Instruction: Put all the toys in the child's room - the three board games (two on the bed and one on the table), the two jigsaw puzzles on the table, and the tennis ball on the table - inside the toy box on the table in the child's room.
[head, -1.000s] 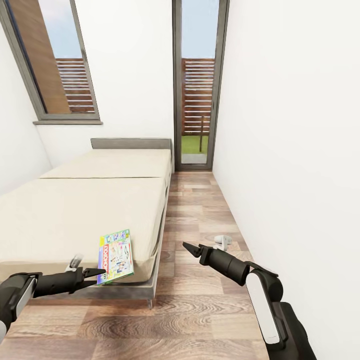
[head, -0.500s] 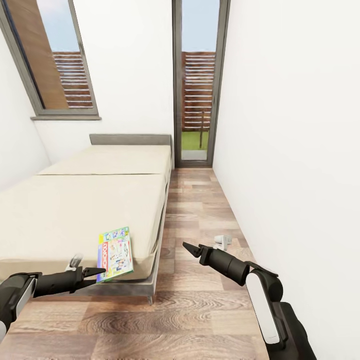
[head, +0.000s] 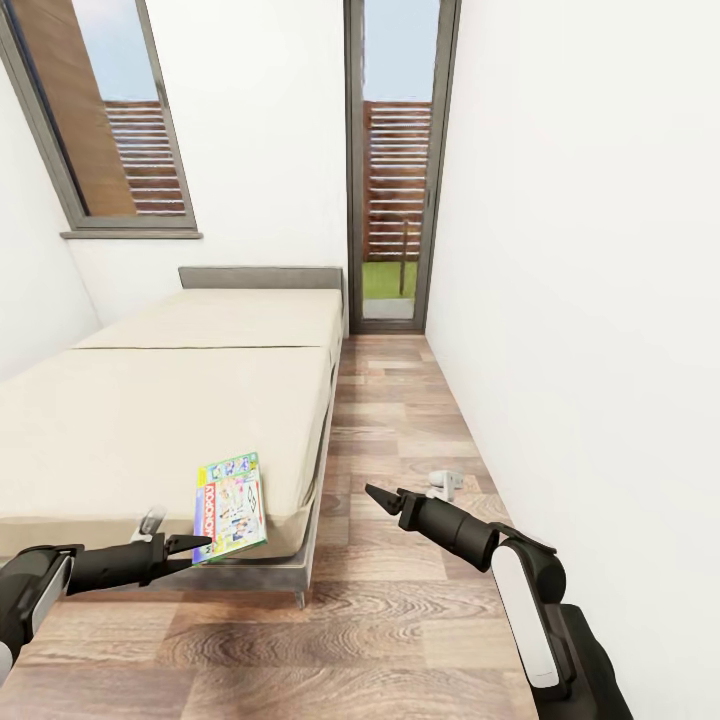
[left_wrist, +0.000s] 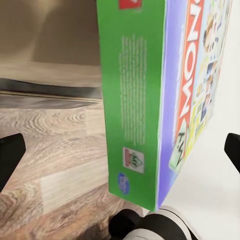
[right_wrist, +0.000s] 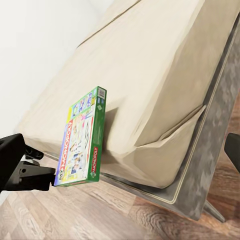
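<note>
Looking down from the head, nothing has shifted in half a second — the white-blue board game (head: 230, 509) lies at the bed (head: 170, 420) corner, left gripper (head: 197, 545) just beside it, right gripper (head: 373, 493) over the floor (head: 400, 620). Left wrist: fingers spread wide, the game's green edge between them, untouched. Right wrist: fingers apart, empty — game overhanging the mattress edge.

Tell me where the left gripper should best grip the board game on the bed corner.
Probably the near short end of the board game, which overhangs the bed edge. The left gripper can come from the foot side with one finger above and one below the thin box.
</note>
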